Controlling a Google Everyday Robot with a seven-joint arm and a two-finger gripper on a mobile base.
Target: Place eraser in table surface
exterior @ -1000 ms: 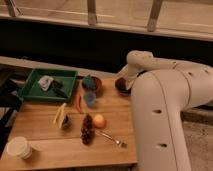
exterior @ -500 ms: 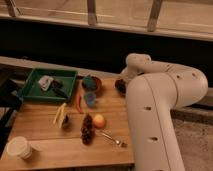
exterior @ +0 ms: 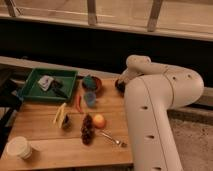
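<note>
You are looking at a robot test area in an office-type building, not a home kitchen. A plain butcher-block wooden tabletop stands alone on speckled carpet, which shows past its right edge. Beyond the far edge runs a dark low wall topped by a row of large windows with metal uprights. The items are laid out like props: a green tray at the far left corner, a white cup at the near left corner, and an orange and grapes mid-table. The robot's bulky white arm reaches in from the right edge, and its gripper is at the far right corner.
</note>
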